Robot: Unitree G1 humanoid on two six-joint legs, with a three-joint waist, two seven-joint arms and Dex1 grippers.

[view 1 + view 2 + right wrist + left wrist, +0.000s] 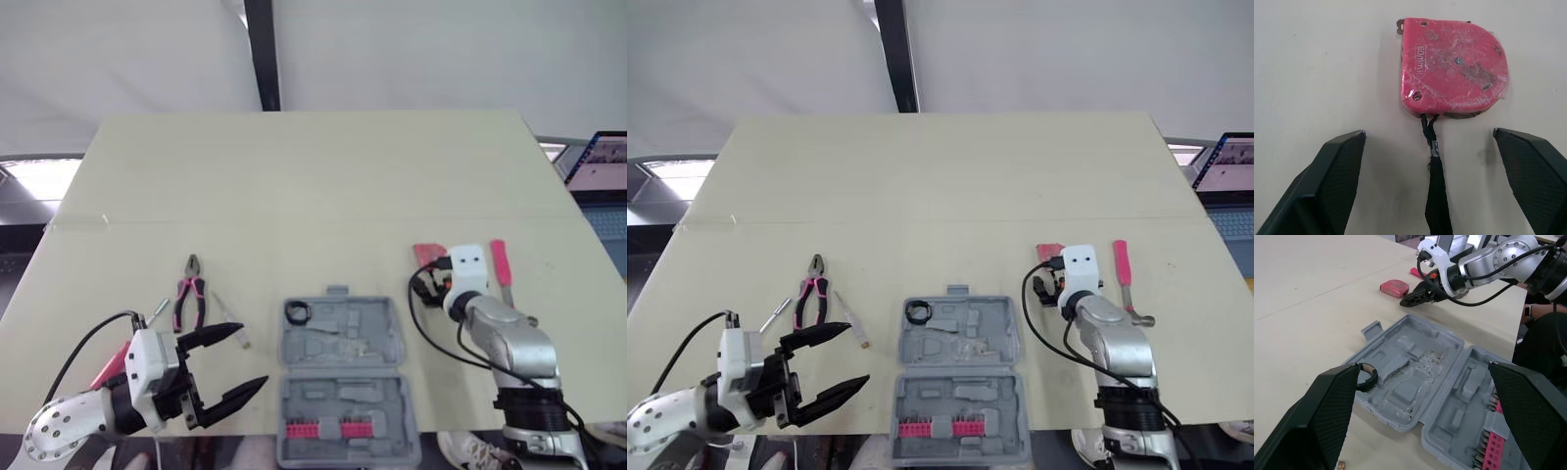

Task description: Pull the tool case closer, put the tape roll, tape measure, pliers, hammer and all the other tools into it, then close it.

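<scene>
The grey tool case (341,377) lies open at the table's near edge, with a black tape roll (298,313) in its far left corner. My left gripper (252,355) is open just left of the case; in its wrist view its fingers (1327,406) frame the case (1415,382). Pink-handled pliers (190,299) lie further left. My right gripper (1428,131) is open just short of the pink tape measure (1454,68), with the measure's black strap between its fingers. A pink-handled hammer (501,269) lies right of that wrist.
A driver's metal shaft (157,311) and a thin screwdriver (230,323) lie near the pliers. Something red (113,362) shows under my left arm. Bits in pink holders sit in the case's near half. A laptop (600,162) stands off the table's right edge.
</scene>
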